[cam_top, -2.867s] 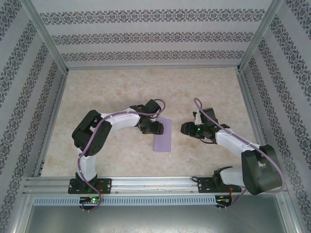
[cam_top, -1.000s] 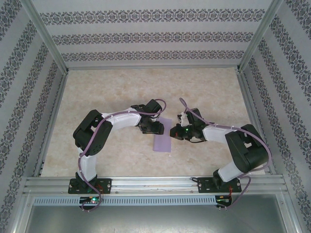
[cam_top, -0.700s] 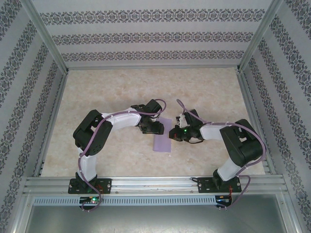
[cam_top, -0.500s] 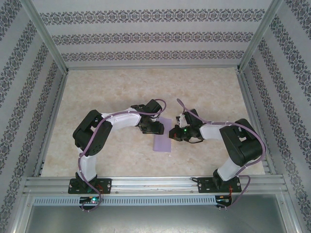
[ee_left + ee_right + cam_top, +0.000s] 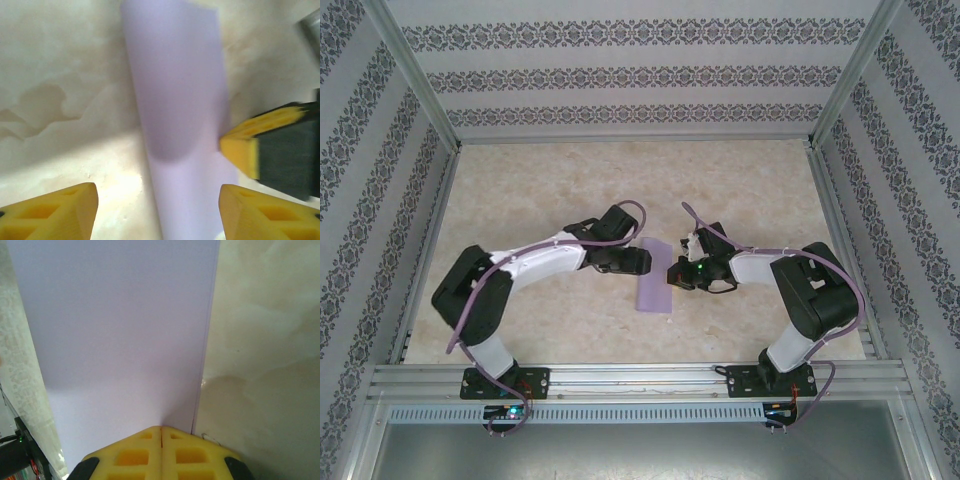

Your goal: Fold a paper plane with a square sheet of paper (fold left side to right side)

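Paper (image 5: 654, 290) lies folded on worktop (image 5: 540, 190). Left pincer (image 5: 157, 215): spread, one finger either side of paper. Right pincer (image 5: 161, 431): pressed together, tips at paper's edge.

My two arms reach inward toward each other from their bases. My left arm folds its elbow far out to the left, then stretches its white forearm low and rightward. At its end my left claw (image 5: 642, 262) points down, its two yellow fingers (image 5: 52, 210) spread wide apart. My right arm rises to a bent elbow on the right, then extends leftward. My right claw (image 5: 672, 272) has its yellow fingers (image 5: 135, 455) pressed tightly together, the tip angled down, near my left claw but apart from it.
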Action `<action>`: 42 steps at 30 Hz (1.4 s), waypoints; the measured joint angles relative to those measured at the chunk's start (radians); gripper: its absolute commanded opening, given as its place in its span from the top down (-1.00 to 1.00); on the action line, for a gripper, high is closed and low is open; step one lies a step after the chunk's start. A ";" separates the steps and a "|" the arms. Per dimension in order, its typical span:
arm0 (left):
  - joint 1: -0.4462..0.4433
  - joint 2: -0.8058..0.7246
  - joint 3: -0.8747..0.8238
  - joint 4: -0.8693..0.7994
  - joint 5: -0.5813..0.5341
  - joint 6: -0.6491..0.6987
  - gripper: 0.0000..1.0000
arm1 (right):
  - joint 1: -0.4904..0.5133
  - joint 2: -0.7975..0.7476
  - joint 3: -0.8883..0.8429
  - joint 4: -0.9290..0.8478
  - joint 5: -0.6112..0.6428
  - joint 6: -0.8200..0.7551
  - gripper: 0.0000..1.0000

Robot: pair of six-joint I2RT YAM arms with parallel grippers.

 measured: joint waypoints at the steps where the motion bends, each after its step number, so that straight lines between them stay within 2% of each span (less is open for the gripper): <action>1: 0.002 -0.023 -0.006 0.011 0.001 -0.001 -0.18 | 0.000 0.000 0.001 -0.002 0.000 -0.003 1.00; 5: 0.004 -0.079 -0.031 0.090 0.054 -0.005 0.10 | 0.000 0.003 0.005 -0.009 0.000 -0.013 1.00; 9: 0.004 -0.039 -0.052 0.185 0.168 -0.022 0.36 | 0.000 0.006 0.011 -0.015 0.000 -0.015 1.00; 11: 0.004 0.003 -0.056 0.225 0.219 -0.030 0.42 | 0.000 0.007 0.013 -0.018 0.000 -0.016 1.00; 14: 0.004 0.066 -0.058 0.267 0.269 -0.036 0.43 | 0.004 0.008 0.014 -0.019 0.002 -0.016 1.00; 19: 0.004 0.121 -0.059 0.285 0.286 -0.037 0.44 | 0.006 0.009 0.018 -0.021 0.008 -0.017 1.00; 32: 0.043 0.164 -0.138 0.338 0.268 -0.037 0.51 | 0.006 0.015 0.034 -0.050 0.010 -0.045 1.00; 42: 0.069 0.162 -0.191 0.433 0.309 -0.045 0.53 | 0.006 0.021 0.045 -0.069 0.012 -0.062 1.00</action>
